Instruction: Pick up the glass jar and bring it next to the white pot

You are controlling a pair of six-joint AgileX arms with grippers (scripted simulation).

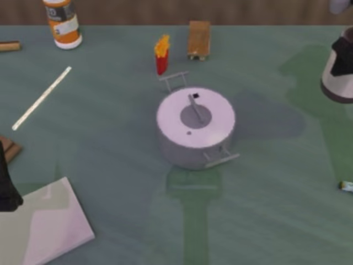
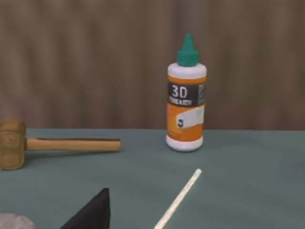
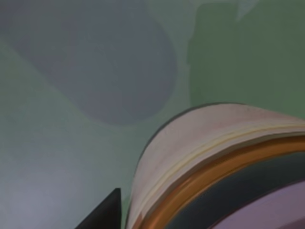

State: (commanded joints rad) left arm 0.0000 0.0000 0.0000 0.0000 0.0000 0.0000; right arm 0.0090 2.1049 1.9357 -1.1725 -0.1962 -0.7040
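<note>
The white pot (image 1: 216, 128), round and lidded with a grey knob and wire handles, stands at the table's middle. The glass jar (image 1: 335, 80) is at the far right edge, well apart from the pot. My right gripper (image 1: 343, 59) sits on top of it, shut on the jar. The right wrist view shows the jar's (image 3: 209, 157) white label, orange band and dark base close up, with one dark fingertip (image 3: 106, 212) against its side. My left gripper (image 1: 7, 190) is parked at the left edge, open and holding nothing; one fingertip (image 2: 94, 211) shows in its wrist view.
An orange-and-white bottle (image 1: 63, 22) stands at the back left beside a wooden mallet (image 2: 28, 143). A white stick (image 1: 42, 97) lies left of the pot. A red fries carton (image 1: 161, 54) and a brown block (image 1: 199, 38) stand behind the pot. A white slab (image 1: 44, 226) lies front left.
</note>
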